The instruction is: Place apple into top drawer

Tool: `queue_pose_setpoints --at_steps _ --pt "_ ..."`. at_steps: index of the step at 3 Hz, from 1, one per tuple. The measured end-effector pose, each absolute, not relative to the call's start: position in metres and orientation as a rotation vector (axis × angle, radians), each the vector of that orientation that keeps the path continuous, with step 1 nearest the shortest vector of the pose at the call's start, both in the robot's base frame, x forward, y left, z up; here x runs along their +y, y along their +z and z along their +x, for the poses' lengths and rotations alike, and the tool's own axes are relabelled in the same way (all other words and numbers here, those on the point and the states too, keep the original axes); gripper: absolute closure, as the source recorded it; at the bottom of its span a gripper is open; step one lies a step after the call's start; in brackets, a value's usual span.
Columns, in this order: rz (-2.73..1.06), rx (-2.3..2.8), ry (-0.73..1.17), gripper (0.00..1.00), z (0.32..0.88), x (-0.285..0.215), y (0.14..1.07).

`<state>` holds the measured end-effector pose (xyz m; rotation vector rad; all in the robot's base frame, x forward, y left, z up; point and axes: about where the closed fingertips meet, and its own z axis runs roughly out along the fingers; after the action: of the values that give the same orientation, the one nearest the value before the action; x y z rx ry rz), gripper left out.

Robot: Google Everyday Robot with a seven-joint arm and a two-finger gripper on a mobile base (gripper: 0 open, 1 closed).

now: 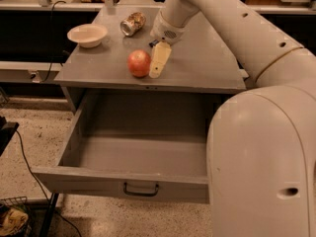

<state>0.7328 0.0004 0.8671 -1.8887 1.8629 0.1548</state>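
The red-orange apple (pixel 139 63) sits on the grey cabinet top (pixel 202 70), near its front edge and left of centre. My gripper (pixel 158 65) reaches down from the upper right and stands right beside the apple's right side, low over the top, touching it or nearly so. The top drawer (pixel 94 177) is pulled wide open below the cabinet top. Its grey inside holds nothing, and its small dark handle (pixel 141 189) sits at the centre of the front panel.
A white bowl (pixel 87 34) stands at the top's back left. A dented metallic can (pixel 133 23) lies on its side behind the apple. My arm and body (pixel 261 157) fill the right side. Cables (pixel 29 157) and a wire basket (pixel 12 218) are on the floor at left.
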Motion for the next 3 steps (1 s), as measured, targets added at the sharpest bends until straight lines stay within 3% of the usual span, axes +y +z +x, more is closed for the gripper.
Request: queue_pose_setpoints --at_steps 3 --pt "-1.935 1.78 0.406 0.01 0.722 0.046 0.847"
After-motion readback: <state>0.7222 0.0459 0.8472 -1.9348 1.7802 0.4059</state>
